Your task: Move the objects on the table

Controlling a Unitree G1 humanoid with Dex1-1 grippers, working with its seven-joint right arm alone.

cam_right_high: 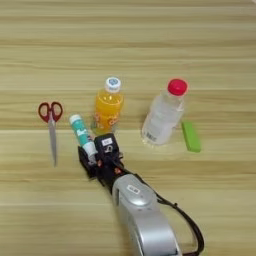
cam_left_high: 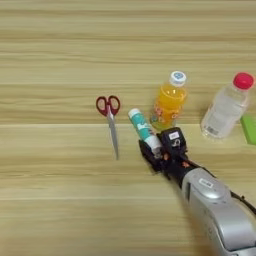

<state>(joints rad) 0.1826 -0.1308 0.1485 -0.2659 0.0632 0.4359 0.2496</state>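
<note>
Where fingers [cam_left_high: 154, 148] apparently straddle glue stick [cam_left_high: 141, 127]: scissors [cam_left_high: 110, 120] left, orange bottle [cam_left_high: 169, 101] behind.

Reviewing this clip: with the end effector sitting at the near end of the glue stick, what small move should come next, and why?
Probably open the fingers wider and back away a little. The end effector already sits at the near end of the glue stick, which lies flat on the table. The orange bottle stands close on its right, so backing straight away looks safer than a sideways slide.
</note>
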